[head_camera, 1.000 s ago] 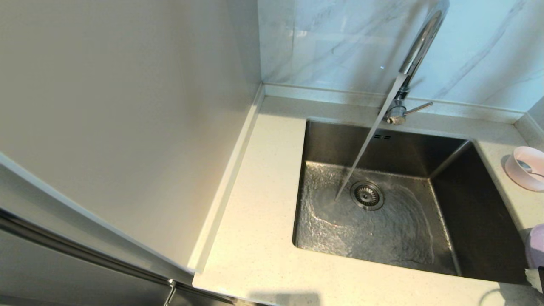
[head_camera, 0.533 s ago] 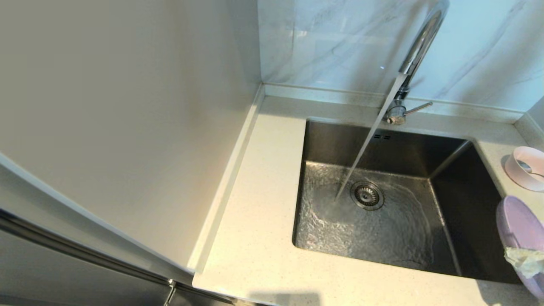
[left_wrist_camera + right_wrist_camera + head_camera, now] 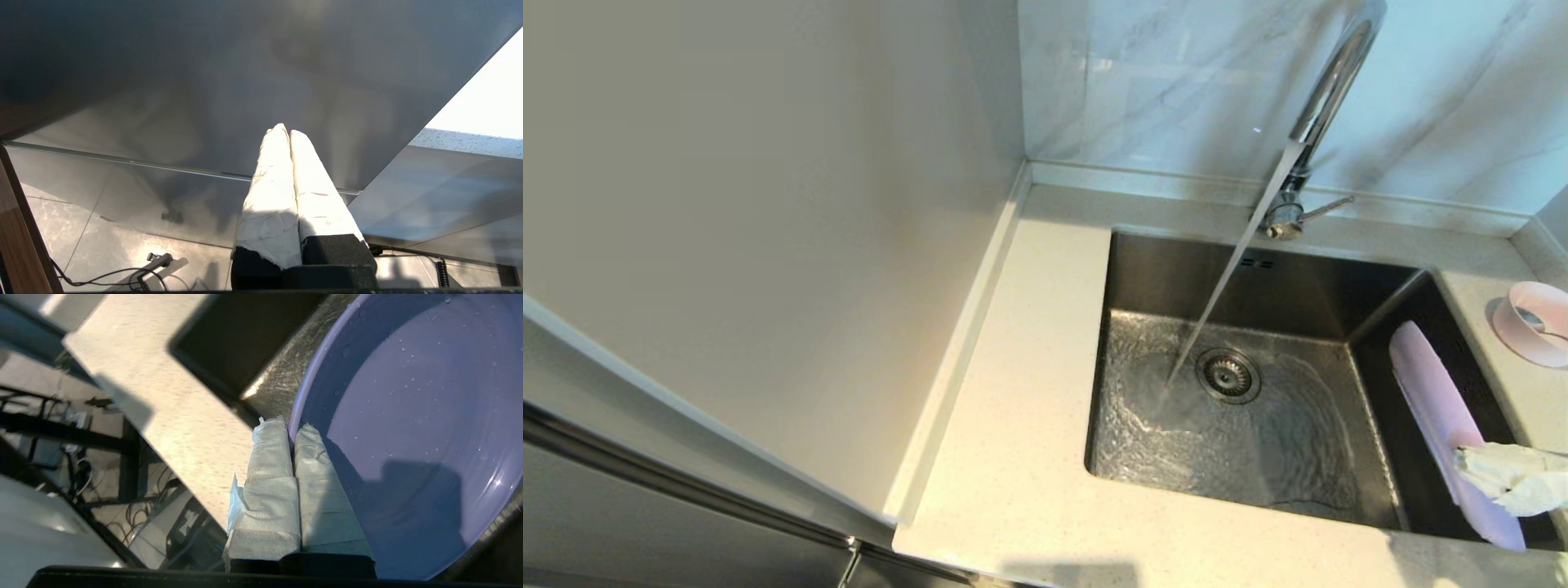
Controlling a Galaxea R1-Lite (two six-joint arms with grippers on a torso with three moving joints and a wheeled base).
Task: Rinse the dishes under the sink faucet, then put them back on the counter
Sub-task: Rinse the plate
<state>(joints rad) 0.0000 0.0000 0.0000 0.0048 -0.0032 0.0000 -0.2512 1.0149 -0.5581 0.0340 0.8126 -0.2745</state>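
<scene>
Water streams from the tall chrome gooseneck faucet (image 3: 1327, 98) into the rectangular brushed stainless-steel sink (image 3: 1176, 278), set in the cream speckled stone counter (image 3: 1021, 457). Over the sink's right side, the pale lilac round plate (image 3: 1441, 412) is held tipped on edge, droplets beading its face. The right gripper (image 3: 291, 435), its fingers wrapped in white tape, is clamped on the plate's rim. The small pale-pink bowl (image 3: 1535, 322) sits on the counter's right edge. The left gripper (image 3: 288, 132), parked away from the sink, has its taped fingers pressed together, holding nothing.
</scene>
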